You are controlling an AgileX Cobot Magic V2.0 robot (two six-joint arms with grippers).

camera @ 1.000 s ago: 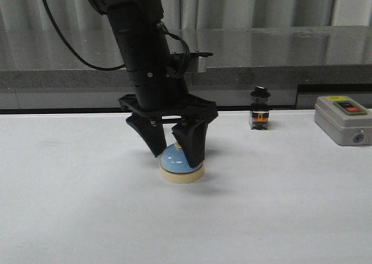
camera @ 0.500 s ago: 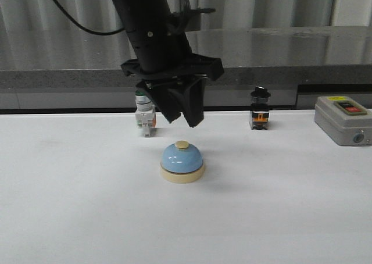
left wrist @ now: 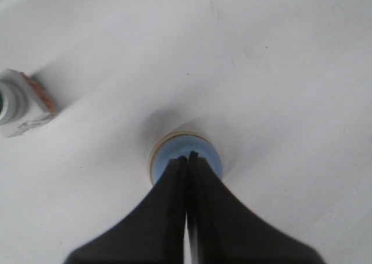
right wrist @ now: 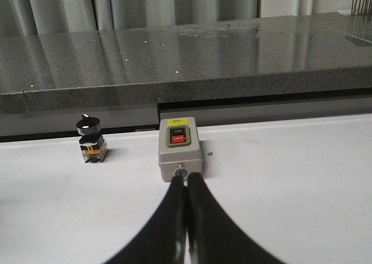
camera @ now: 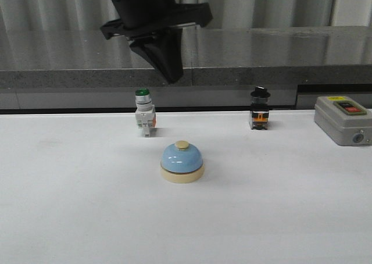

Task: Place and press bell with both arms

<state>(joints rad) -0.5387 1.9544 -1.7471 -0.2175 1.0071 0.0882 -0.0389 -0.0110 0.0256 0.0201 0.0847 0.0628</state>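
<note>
The left claw (camera: 168, 66) has gone up since a few seconds ago: back then its fingers sat around the bell, and now it hangs high above and a little behind it, with nothing in it. Its two fingers are pressed together, tip to tip, as the left wrist view shows. The bell (camera: 182, 162) sits alone on the white surface (camera: 70, 217), about in the middle, standing upright on its cream base with the little cream knob (camera: 182, 144) on top. Nothing touches it. A white switch with a green cap (camera: 143, 113) stands behind it to the left, and a small black switch (camera: 259, 108) stands behind it to the right, both well apart from it. A grey box (camera: 342, 120) with a red button sits far off on the right. The right claw (right wrist: 186, 217) does not show in the front view; its own camera shows its fingers pressed together too, pointing toward the grey box. The placing part looks done, and the pressing is not yet done. The bell looks small, light and hard. Its blue dome is smooth and round, so fingers could slip off it. The best place to hold it looks like low down, at the flat cream rim. To ring it, a push straight down on the knob should do. A push from the side could make the light bell slide.
</note>
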